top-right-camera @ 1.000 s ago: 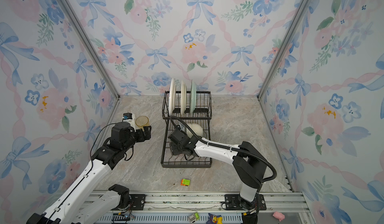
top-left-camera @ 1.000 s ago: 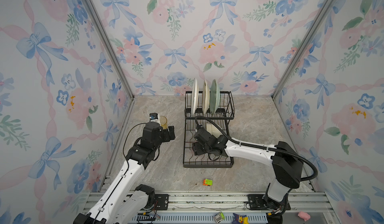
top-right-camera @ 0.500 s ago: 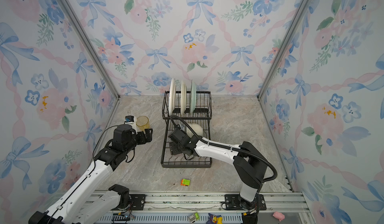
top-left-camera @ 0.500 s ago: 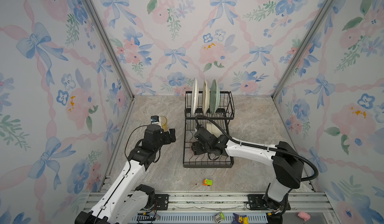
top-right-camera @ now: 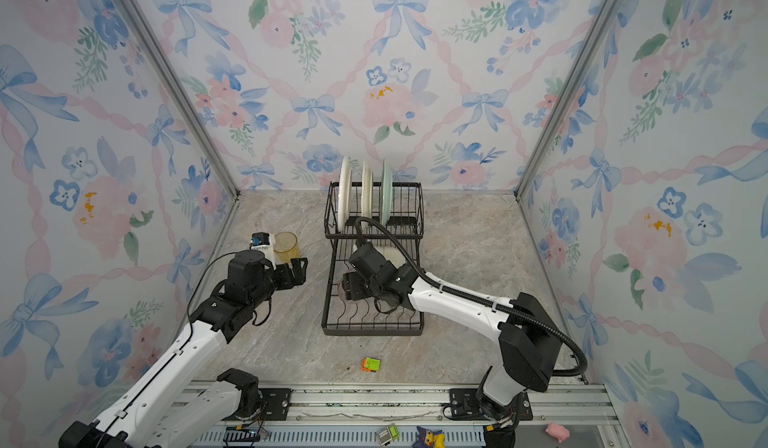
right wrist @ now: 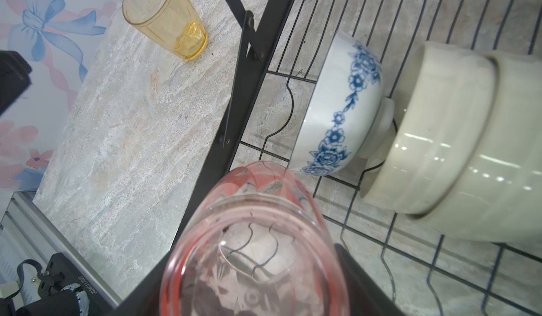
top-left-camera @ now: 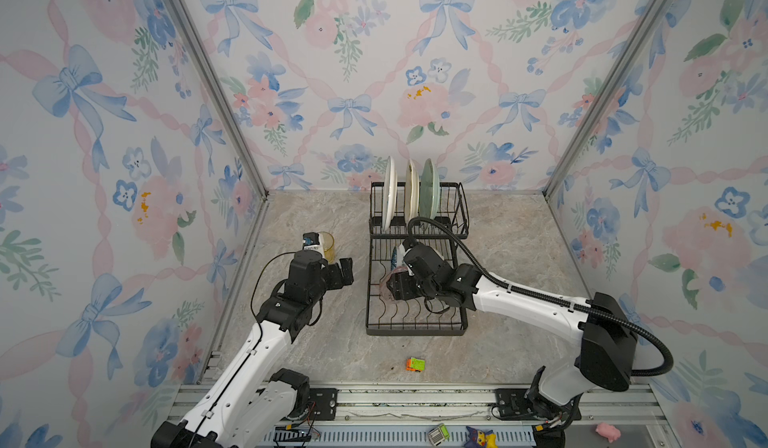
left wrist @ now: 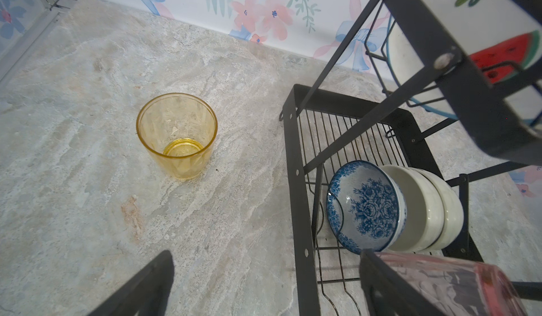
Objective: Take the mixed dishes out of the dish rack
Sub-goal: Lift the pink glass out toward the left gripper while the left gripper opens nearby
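Dish rack (top-left-camera: pixel 415 332), both top views: three plates (top-left-camera: pixel 409 192) upright at its twelve-o'clock end; amber tumbler (top-right-camera: pixel 286 245) upright on the table (top-right-camera: pixel 291 350) at the rack's nine o'clock. Left wrist view: left gripper (left wrist: pixel 265 257) spread wide, empty; blue-patterned bowl (left wrist: pixel 366 209) leans against white bowl (left wrist: pixel 425 209) in the lower tray (left wrist: pixel 298 200). Right wrist view: right gripper (right wrist: pixel 255 270) pinches the pink tumbler (right wrist: pixel 255 235) over the tray's wires.

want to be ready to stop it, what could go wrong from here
1. The pink tumbler in the right claw sits close to the blue-patterned bowl and the dish rack frame bar; lifting out could clip either.
2. Smooth glass, held tilted: it might slip from the grip.
3. The open left claw is near the amber tumbler on the table and could tip it.
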`<move>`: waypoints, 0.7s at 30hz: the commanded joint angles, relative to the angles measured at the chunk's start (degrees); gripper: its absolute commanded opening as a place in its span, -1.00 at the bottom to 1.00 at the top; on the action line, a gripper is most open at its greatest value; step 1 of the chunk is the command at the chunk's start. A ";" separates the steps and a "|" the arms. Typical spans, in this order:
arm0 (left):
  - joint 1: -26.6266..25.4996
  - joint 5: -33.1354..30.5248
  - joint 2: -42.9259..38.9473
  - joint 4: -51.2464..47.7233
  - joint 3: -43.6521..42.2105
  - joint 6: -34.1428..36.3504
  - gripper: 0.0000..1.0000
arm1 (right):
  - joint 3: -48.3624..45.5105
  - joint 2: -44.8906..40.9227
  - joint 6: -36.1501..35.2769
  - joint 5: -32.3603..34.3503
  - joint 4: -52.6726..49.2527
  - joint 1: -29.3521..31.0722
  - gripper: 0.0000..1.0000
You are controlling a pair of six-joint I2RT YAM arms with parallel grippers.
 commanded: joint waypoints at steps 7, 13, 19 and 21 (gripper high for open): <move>-0.18 3.11 -1.26 1.34 -1.16 -1.26 0.96 | -1.65 -3.77 0.46 -2.08 0.40 -2.70 0.45; -0.23 7.73 -3.44 1.99 -2.31 -1.99 0.96 | -2.47 -6.19 2.99 -4.18 2.26 -4.07 0.45; -0.18 16.93 -4.79 4.94 -3.80 -5.05 0.96 | -4.91 -8.44 4.58 -4.79 5.04 -4.96 0.45; -0.18 19.66 -4.97 6.30 -4.04 -6.46 0.96 | -5.38 -9.22 4.89 -4.88 5.68 -5.15 0.45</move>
